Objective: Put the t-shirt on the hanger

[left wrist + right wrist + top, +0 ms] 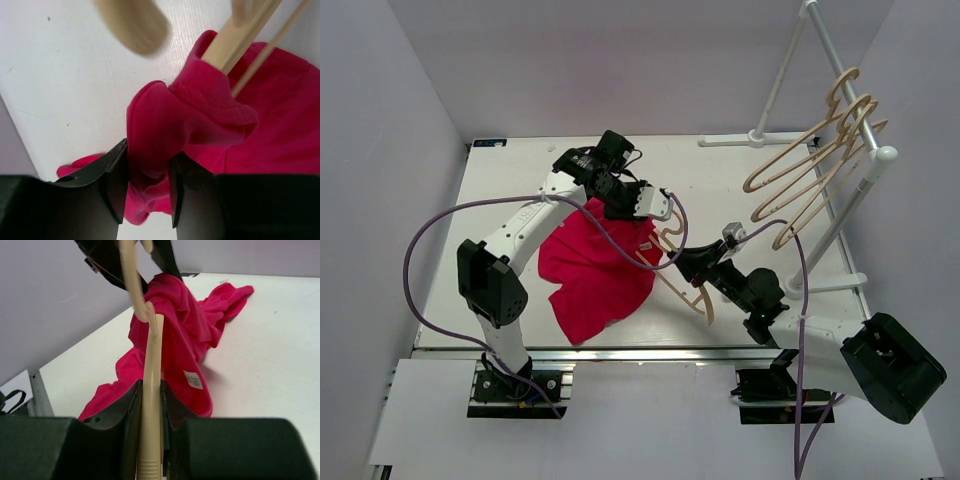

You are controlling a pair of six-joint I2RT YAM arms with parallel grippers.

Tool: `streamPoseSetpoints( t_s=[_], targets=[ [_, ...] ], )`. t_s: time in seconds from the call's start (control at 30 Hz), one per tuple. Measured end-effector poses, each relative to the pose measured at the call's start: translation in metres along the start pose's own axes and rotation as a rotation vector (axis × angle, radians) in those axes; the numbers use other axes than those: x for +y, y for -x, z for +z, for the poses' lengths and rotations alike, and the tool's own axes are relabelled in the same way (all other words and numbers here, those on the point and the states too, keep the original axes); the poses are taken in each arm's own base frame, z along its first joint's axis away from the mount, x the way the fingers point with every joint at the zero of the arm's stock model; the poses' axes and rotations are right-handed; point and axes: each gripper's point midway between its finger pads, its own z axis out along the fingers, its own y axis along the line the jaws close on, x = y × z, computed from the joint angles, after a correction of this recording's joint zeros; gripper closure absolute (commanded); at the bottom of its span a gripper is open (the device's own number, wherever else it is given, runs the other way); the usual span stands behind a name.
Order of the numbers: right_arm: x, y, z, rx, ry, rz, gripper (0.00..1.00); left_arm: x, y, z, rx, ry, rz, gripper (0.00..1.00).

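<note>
The red t-shirt [592,272] lies bunched on the white table, its upper edge lifted. My left gripper [642,203] is partly open and opening, with a fold of the t-shirt [165,125] between its black fingers [116,182]. My right gripper [688,262] is shut on the tan hanger [686,287], holding its bar upright between the jaws [150,390]. One hanger arm [235,37] goes into the shirt's cloth near the neck. The t-shirt [185,320] drapes over the hanger's top, and its white label [193,380] shows.
A white clothes rack [840,200] stands at the right with several identical tan hangers [810,155] on its rail. Grey walls close the table on the left, back and right. Purple cables [430,260] loop from both arms.
</note>
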Motion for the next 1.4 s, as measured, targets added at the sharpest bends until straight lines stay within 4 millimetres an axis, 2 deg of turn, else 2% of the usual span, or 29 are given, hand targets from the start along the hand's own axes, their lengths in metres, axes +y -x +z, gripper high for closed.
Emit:
streamPoseSetpoints(
  t_s=[0.07,0.1,0.17,0.23,0.33,0.37,0.43,0.47,0.6,0.63,0.7,0.73,0.77,0.87,0.9,0.93,1.0,1.07,1.17,1.3,1.4],
  targets=[
    [0.0,-0.003,0.0,0.014,0.004,0.005,1.0,-0.003,-0.001,0.004,-0.004,-0.017,0.009,0.43],
    [0.001,-0.003,0.0,0.014,0.008,0.004,1.0,-0.004,0.0,0.005,-0.011,-0.025,0.014,0.31],
    [0.003,0.001,0.002,0.004,0.015,0.002,1.0,-0.012,0.003,0.008,-0.034,-0.06,0.016,0.23],
    [0.005,0.005,0.005,-0.005,0.024,0.0,1.0,-0.02,0.007,0.008,-0.058,-0.094,0.021,0.23],
    [0.007,0.005,0.006,-0.005,0.037,0.002,1.0,-0.027,0.011,0.009,-0.079,-0.125,0.026,0.41],
    [0.009,0.004,0.006,0.001,0.045,0.005,1.0,-0.029,0.013,0.009,-0.086,-0.131,0.028,0.56],
    [0.01,0.001,0.005,0.009,0.05,0.003,1.0,-0.03,0.013,0.011,-0.086,-0.134,0.045,0.78],
    [0.009,0.0,0.005,0.016,0.052,-0.003,1.0,-0.034,0.01,0.011,-0.076,-0.152,0.057,0.99],
    [0.011,-0.01,0.003,0.058,0.067,-0.004,0.99,-0.049,0.001,0.014,-0.05,-0.202,0.055,1.0],
    [0.01,-0.01,0.003,0.059,0.062,-0.002,0.76,-0.049,0.0,0.016,-0.048,-0.2,0.05,1.0],
    [0.007,-0.007,0.002,0.052,0.035,0.0,0.54,-0.049,-0.001,0.018,-0.046,-0.191,0.041,1.0],
    [0.003,0.0,0.002,0.025,0.007,0.001,0.37,-0.05,-0.002,0.018,-0.039,-0.189,0.025,1.0],
    [0.002,0.017,0.003,-0.03,-0.013,0.004,0.28,-0.05,-0.003,0.02,-0.031,-0.18,0.006,1.0],
    [0.014,0.074,0.007,-0.16,-0.019,0.01,0.11,-0.041,-0.015,0.028,0.032,-0.105,-0.034,1.0],
    [0.018,0.092,0.01,-0.184,-0.025,0.018,0.11,-0.039,-0.021,0.029,0.052,-0.084,-0.05,1.0],
    [0.02,0.103,0.013,-0.186,-0.04,0.029,0.11,-0.037,-0.025,0.03,0.066,-0.068,-0.063,1.0],
    [0.02,0.111,0.017,-0.145,-0.079,0.053,0.11,-0.032,-0.031,0.027,0.09,-0.027,-0.087,1.0],
    [0.023,0.097,0.019,-0.044,-0.114,0.091,0.11,-0.024,-0.035,0.02,0.105,0.023,-0.104,1.0],
    [0.032,0.06,0.014,0.137,-0.155,0.137,0.11,-0.011,-0.037,0.003,0.124,0.104,-0.113,1.0],
    [0.042,0.01,-0.006,0.358,-0.196,0.161,0.11,0.002,-0.037,-0.021,0.143,0.197,-0.113,1.0],
    [0.038,-0.01,-0.022,0.459,-0.257,0.173,0.11,0.005,-0.041,-0.037,0.156,0.261,-0.119,1.0]
  ],
)
